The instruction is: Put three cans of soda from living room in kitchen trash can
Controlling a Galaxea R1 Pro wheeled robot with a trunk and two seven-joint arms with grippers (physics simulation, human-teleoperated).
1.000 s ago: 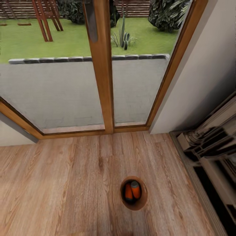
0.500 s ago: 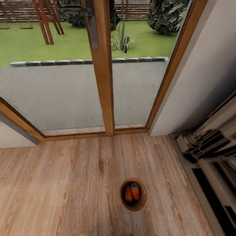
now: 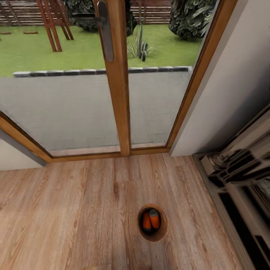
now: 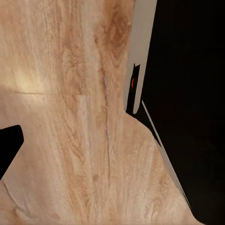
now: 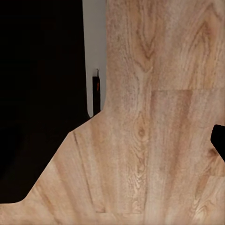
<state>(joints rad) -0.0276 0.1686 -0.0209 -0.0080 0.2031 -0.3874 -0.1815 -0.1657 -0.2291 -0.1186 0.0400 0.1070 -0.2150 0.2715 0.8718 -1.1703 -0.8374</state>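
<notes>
Seen from the head, a small round bin (image 3: 152, 222) stands on the warm wood floor (image 3: 75, 210), in front of wood-framed glass doors (image 3: 118, 93) that give onto a paved strip and a lawn. Two orange cans (image 3: 150, 220) lie inside the bin, side by side and touching, their long axes running roughly away from the robot, the silvery top of the right-hand one turned toward the doors; a third, dark can cannot be made out in the shadowed interior. A pale moulded piece with dark recesses stands along the right-hand wall, near the bin but apart from it. The bin sits low and slightly right of centre in the head view, so it lies just ahead of the robot's base and, by judgement, somewhat nearer the right arm. Both wrist views look straight down on floor planks beside the robot's dark body; a dark tip intrudes at the picture edge in each, too little to tell how wide either pincer stands or whether it holds anything. The bin probably still has to reach the kitchen.
</notes>
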